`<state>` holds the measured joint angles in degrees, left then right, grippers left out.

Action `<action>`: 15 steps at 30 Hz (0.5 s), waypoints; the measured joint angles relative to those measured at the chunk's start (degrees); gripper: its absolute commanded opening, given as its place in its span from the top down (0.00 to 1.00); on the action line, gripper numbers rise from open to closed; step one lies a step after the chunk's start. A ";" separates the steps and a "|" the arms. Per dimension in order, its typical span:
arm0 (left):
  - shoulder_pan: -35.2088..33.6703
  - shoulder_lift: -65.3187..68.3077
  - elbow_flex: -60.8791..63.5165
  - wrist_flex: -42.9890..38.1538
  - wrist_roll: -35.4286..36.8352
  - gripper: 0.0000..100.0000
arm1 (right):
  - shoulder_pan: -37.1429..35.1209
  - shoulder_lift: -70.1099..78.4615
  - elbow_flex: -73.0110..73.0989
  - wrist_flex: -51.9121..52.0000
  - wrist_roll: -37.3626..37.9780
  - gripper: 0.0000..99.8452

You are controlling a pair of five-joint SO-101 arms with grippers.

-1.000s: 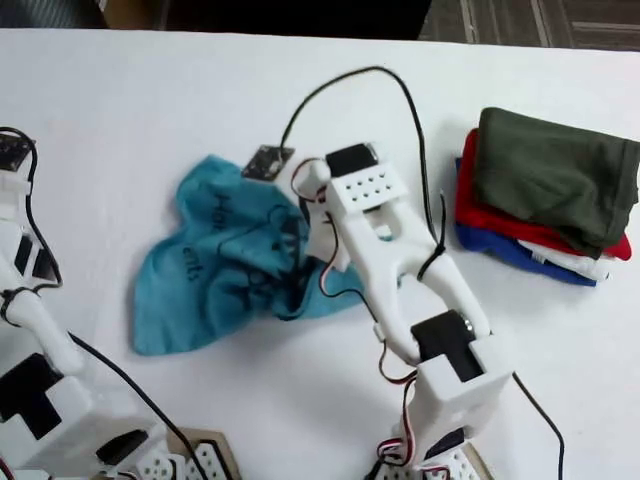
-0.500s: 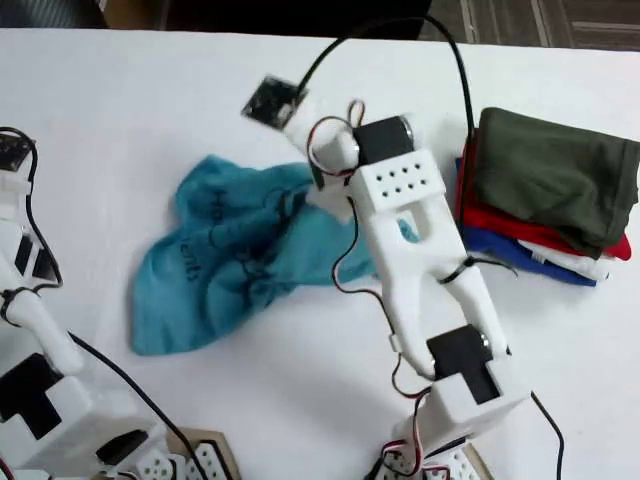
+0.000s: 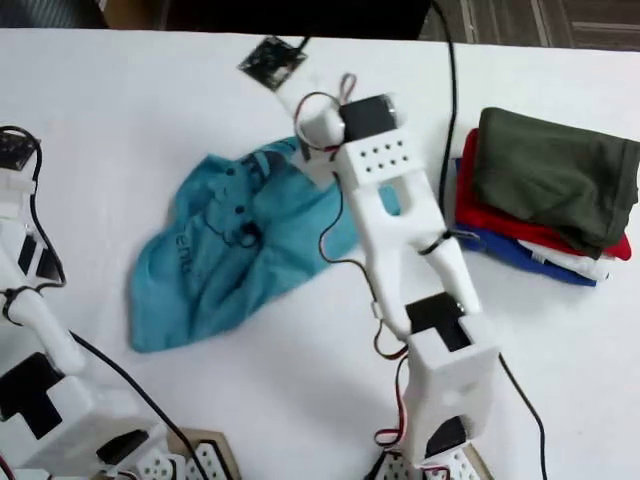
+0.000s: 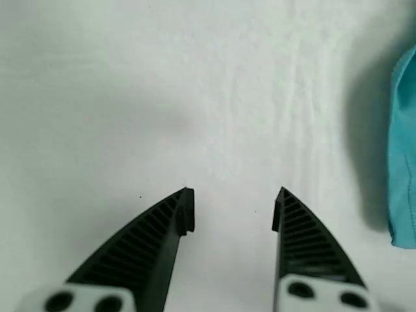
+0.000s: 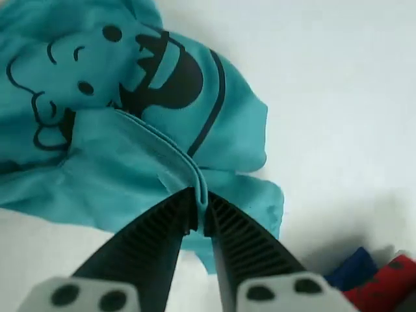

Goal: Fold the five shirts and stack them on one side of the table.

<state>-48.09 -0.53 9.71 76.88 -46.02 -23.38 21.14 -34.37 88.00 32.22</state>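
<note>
1. Fingers (image 5: 162,227) of R gripper (image 5: 198,209) are nearly together, w/ a raised ridge of the teal shirt (image 5: 97,156) nipped between the tips. Reads as a real grip on cloth, not an empty close.
2. Teal shirt: most of it spreads out beyond the tips and to either side of them, w/ a smaller flap beside and under the fingers. It's unfolded and rumpled, lying on the table (image 3: 130,90), creases running away from the pinched ridge. Black cartoon print (image 5: 156,71) is face-up just past the tips.
3. Handling, my guess: thin soft knit from the way it drapes. It'll prob. trail after the tips and drag on the table rather than lift clean.
4. Progress: a stack (image 3: 545,190) of four folded shirts (olive on top, then red, white, blue) sits well apart from the R fingers, on the side away from the other arm. So approx. 4 of 5 done. The teal one is the last and needs flattening, folding, then placing on the stack.
5. L gripper (image 4: 233,208): fingers (image 4: 162,234) wide apart, nothing between them, bare table below. An edge of the teal shirt lies off to the outer side of one finger, not touching.
</note>
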 measured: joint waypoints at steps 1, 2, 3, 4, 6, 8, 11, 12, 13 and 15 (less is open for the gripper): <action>0.00 0.00 0.00 0.00 0.00 0.78 | 0.35 -0.09 -0.09 2.11 0.00 0.98; 0.00 0.00 0.00 0.00 0.00 0.78 | 0.62 -0.09 -0.09 4.13 0.00 0.98; 0.00 0.00 0.00 0.09 0.00 0.78 | 0.79 -0.35 -0.09 6.07 0.09 0.98; 0.00 0.00 0.18 0.26 0.00 0.78 | 0.97 -1.05 0.35 7.56 0.53 0.98; 0.35 0.00 1.41 0.70 0.00 0.78 | 1.32 -4.75 2.81 8.88 1.41 0.98; 1.67 -0.09 3.34 0.79 0.00 0.78 | 2.37 -10.37 7.38 9.14 2.20 0.98; 4.40 -0.09 7.12 0.97 0.00 0.78 | 4.48 -19.34 15.47 9.32 3.43 0.98; 5.71 -0.09 8.44 0.97 0.00 0.78 | 5.36 -22.33 18.46 9.05 3.69 0.98; 7.12 -0.09 9.67 0.97 0.00 0.78 | 6.68 -25.23 21.45 8.09 3.69 0.98; 10.29 -0.09 11.43 0.97 0.00 0.78 | 9.76 -30.68 27.96 4.66 3.69 0.98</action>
<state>-37.80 -0.62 21.14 77.85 -46.02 -13.63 -9.54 -6.42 92.66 35.91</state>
